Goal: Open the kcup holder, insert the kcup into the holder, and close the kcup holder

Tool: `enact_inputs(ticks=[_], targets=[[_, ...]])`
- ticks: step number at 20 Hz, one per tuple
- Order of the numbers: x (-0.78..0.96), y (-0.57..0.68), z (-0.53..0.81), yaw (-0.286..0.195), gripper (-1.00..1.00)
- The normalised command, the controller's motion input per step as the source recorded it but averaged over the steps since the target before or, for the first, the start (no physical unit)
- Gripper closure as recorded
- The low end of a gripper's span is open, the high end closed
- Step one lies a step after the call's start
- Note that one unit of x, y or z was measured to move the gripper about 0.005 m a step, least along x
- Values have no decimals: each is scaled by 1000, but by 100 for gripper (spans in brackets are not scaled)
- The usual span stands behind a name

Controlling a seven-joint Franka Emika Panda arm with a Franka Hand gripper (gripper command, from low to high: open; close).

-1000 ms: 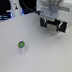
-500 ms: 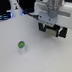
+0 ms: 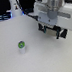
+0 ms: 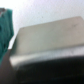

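Observation:
The kcup [image 3: 21,45], a small white pod with a green and dark top, stands upright on the white table [image 3: 18,64] at the exterior view's left. My gripper [image 3: 52,31] hangs low at the exterior view's right, well apart from the pod, with its dark fingers [image 3: 42,28] spread and nothing between them. The wrist view is filled by a blurred boxy body with a pale flat top and a dark front, which looks like the kcup holder [image 4: 46,41], close below the wrist. The holder does not show apart from the arm in the exterior view.
A tall white bottle-shaped post [image 3: 15,7] stands at the back of the table in the exterior view's left. A teal object [image 4: 5,27] shows beside the box in the wrist view. Dark background lies beyond the table's far edge.
The arm has come down and slightly toward the exterior view's left, most of it in the first half second. The kcup has not moved.

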Motion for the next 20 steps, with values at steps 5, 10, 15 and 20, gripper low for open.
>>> enact_inputs(ticks=[5, 10, 15, 20], targets=[[92, -391, 438, -192, -100], [-9, -425, 367, -266, -100], [-41, -382, 297, -287, -100], [-71, -440, 146, -284, -100]])
